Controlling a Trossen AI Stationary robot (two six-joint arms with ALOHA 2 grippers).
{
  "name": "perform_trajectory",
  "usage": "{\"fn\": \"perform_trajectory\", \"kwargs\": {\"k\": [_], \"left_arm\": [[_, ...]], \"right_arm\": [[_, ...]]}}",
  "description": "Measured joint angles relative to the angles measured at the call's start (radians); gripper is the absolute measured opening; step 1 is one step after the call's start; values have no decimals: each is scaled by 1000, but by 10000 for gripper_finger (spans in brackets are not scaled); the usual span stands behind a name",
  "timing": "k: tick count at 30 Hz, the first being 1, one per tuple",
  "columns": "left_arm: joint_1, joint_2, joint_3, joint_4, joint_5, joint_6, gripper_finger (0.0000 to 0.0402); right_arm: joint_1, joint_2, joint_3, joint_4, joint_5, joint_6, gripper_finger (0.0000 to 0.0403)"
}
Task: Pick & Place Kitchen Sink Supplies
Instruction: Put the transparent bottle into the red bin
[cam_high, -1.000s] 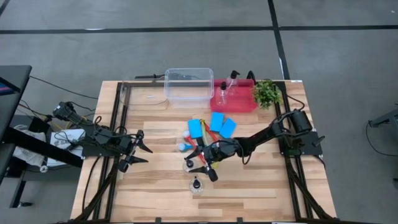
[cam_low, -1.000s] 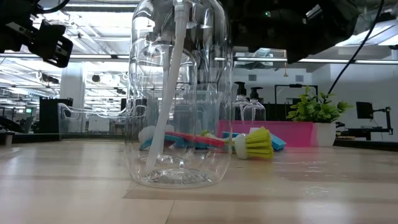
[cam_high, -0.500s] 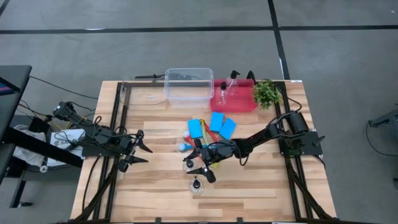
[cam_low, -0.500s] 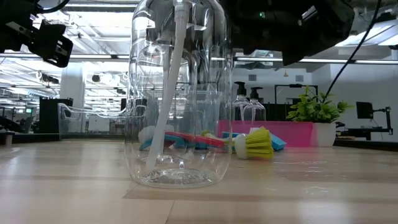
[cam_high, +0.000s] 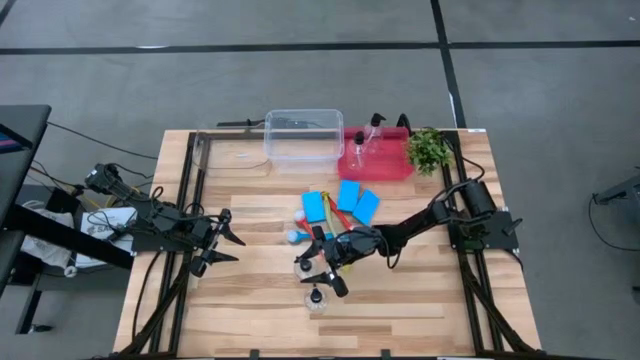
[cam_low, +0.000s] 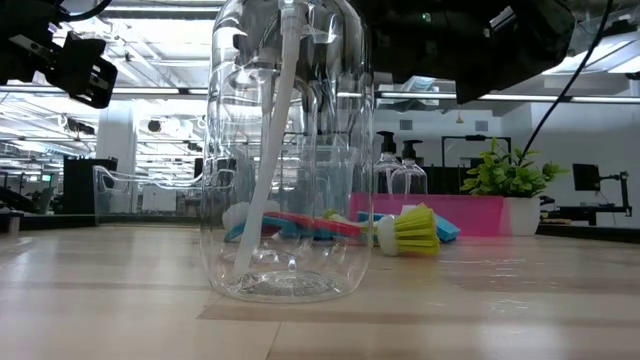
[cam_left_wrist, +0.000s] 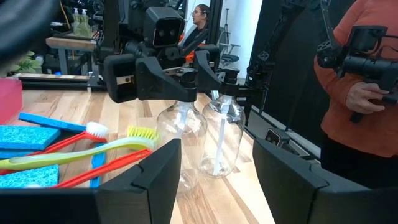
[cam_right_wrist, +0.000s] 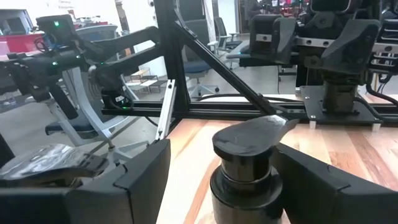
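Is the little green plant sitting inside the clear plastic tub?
No, in the high view the small leafy plant stands at the right end of the red tray, while the clear tub is on the tray's other side.

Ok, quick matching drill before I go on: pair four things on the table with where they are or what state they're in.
Things:
1. right gripper
2. left gripper
3. blue sponges
4. leafy plant

Places or states:
a. open, waiting over the table's left part, holding nothing
b. beside the red tray, at the table's far right corner
c. open around the black pump top of a clear bottle
d. lying flat mid-table, in front of the tray

Pairs: 1-c, 2-a, 3-d, 4-b
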Motion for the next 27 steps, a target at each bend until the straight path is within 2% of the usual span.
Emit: {"fn": "perform_trajectory", "kwargs": {"k": [8,23,27], "left_arm": [[0,0,0,0,0,0,202],[0,0,0,0,0,0,202],[0,0,0,0,0,0,202]], "right_arm": [[0,0,0,-1,1,0,244],[-10,-1,0,-33,5,-3,133],[-10,-1,0,-33,4,-3,127]]}}
